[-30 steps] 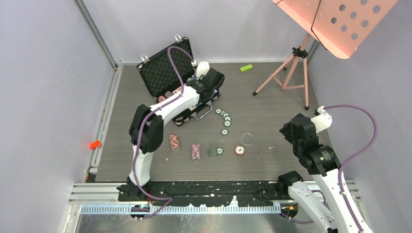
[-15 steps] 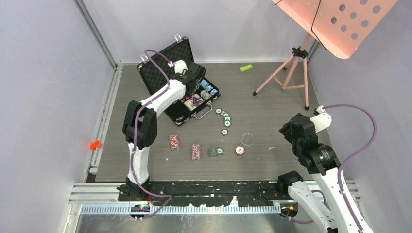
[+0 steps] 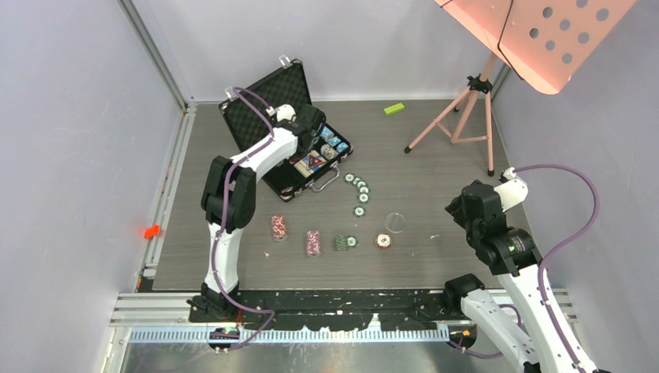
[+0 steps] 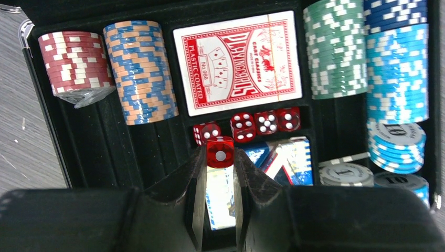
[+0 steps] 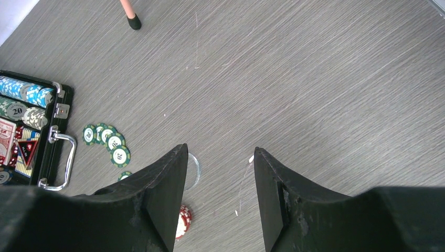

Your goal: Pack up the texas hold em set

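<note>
Left gripper [image 4: 220, 155] pinches 1 red die [image 4: 220, 151] above the 4 dice [image 4: 244, 126] in the briefcase [image 4: 141, 147]; dropped off-line, it may bounce out. Right gripper [image 5: 219, 152] gapes empty.

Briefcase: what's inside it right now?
Inside the briefcase: chip rows, a red-backed card deck, four red dice and a blue-white pack. The left gripper, holding a fifth die, covers the compartment beneath it.
</note>
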Motion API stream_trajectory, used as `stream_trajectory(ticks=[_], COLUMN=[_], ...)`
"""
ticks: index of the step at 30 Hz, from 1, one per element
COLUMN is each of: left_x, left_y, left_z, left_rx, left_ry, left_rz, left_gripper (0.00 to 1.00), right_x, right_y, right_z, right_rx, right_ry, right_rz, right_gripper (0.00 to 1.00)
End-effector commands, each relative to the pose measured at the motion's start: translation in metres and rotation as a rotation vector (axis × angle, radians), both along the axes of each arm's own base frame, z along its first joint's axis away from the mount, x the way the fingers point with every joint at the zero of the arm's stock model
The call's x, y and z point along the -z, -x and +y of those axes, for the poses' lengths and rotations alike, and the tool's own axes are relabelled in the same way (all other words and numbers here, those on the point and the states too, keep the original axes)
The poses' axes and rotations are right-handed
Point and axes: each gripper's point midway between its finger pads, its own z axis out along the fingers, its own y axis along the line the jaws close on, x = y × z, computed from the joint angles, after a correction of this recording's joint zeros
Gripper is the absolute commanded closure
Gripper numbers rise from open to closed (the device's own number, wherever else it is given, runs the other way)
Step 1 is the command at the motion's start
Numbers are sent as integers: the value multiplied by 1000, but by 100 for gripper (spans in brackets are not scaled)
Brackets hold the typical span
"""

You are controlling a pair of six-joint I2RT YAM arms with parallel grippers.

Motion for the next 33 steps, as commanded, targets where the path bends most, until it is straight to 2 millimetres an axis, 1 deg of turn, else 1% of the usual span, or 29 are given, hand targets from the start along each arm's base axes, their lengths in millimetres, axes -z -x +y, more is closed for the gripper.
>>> stream_trajectory(ticks=[1, 8, 15, 20, 27, 28, 31, 33], left_x=[6, 21, 33, 35, 37, 37, 35, 32], left_y=[-4, -7, -13, -17, -17, -17, -17, -16], left_z=[11, 12, 5, 1, 2, 3, 2, 3], left_rx=[-47, -50, -28, -17, -19, -18, -7, 0], left_ry=[-3, -4, 39, 53, 52, 53, 49, 40], left_rz=[3, 25, 47, 41, 49, 50, 60, 67], left_gripper=[100, 100, 100, 100, 100, 97, 80, 62], right_x=[-16, -15, -17, -17, -17, -17, -16, -16], right_y=[-6, -6, -5, -5, -4, -4, -4, -4], right_z=[-1, 0, -1, -1, -2, -2, -1, -1], right_rx=[8, 7, 7, 9, 12, 11, 8, 6], right_ry=[-4, -8, -6, -6, -7, -7, -9, -9], right_rz=[-49, -53, -54, -55, -56, -55, -53, -51], right_gripper=[44, 44, 45, 45, 45, 45, 45, 45])
